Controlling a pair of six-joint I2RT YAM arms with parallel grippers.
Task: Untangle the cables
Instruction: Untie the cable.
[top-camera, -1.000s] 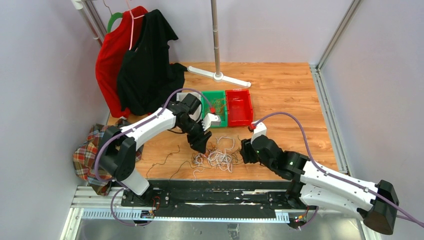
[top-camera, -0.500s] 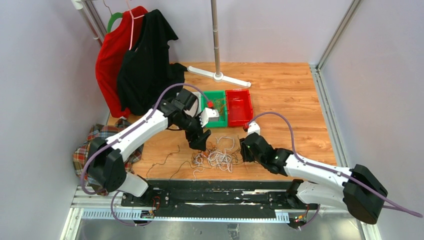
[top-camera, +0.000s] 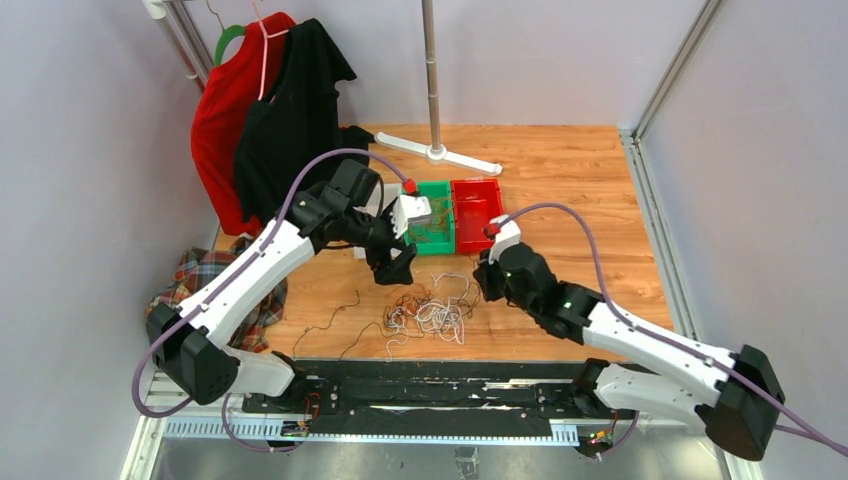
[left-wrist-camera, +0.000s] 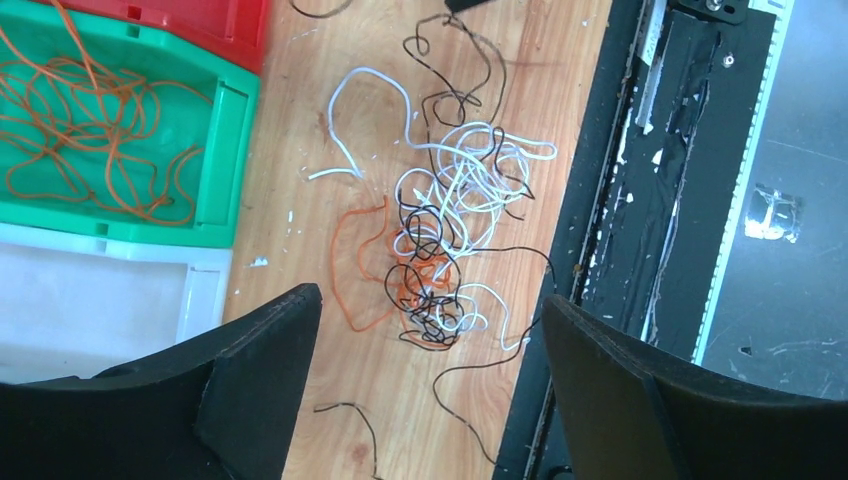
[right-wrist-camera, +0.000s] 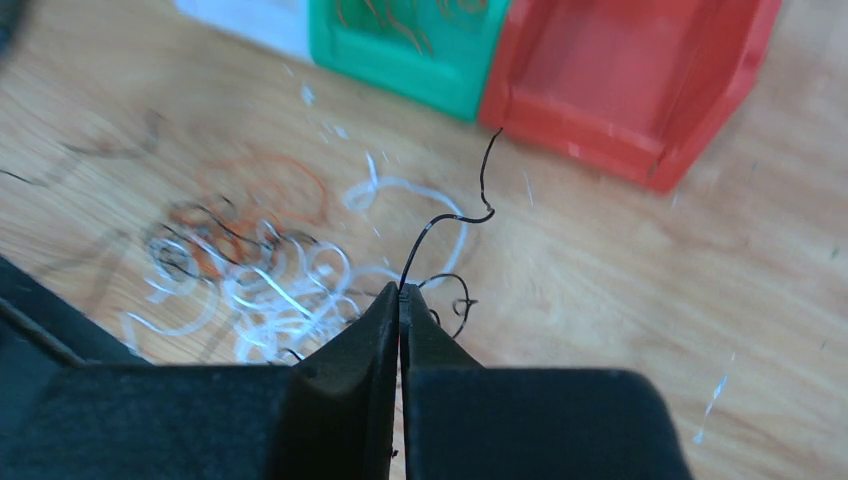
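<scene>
My right gripper (right-wrist-camera: 400, 296) grasps a thin black wire (right-wrist-camera: 441, 221) beside the tangled white-orange-black cables (left-wrist-camera: 441, 250); my left gripper (left-wrist-camera: 430, 306) hovers released above.

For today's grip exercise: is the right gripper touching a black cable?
Touching. The right wrist view shows the right gripper shut on a black cable, pinched between its jaws.

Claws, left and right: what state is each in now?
Left claw: open, holding nothing.
Right claw: shut on a thin black wire.
</scene>
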